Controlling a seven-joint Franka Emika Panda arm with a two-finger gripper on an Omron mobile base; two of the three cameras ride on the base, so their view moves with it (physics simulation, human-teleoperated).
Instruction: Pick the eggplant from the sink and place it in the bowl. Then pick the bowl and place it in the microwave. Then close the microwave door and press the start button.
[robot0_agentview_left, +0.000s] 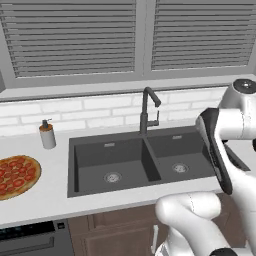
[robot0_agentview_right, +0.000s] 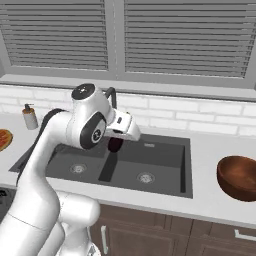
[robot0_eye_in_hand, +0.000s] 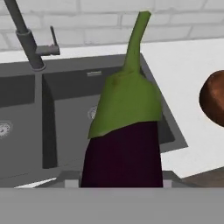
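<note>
eggplant (robot0_eye_in_hand: 124, 144) gripped in pincer (robot0_agentview_right: 116, 142), lifted above sink (robot0_agentview_right: 165, 172), over the right basin, green stem end pointing away from the hand. bowl (robot0_agentview_right: 239, 177) sits on worktop (robot0_agentview_right: 205, 150) right of the sink, well apart. faucet (robot0_agentview_left: 148, 110) behind the divider, pizza (robot0_agentview_left: 15, 175) at far left

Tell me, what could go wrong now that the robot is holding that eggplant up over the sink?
The gripper holds the eggplant by its dark lower end, green stem pointing away, so it could tip or slip out and fall back into the sink. The bowl sits off to the right on the counter, near its front edge; a clumsy drop could miss it or nudge it. Swinging across, the arm passes near the faucet.
</note>
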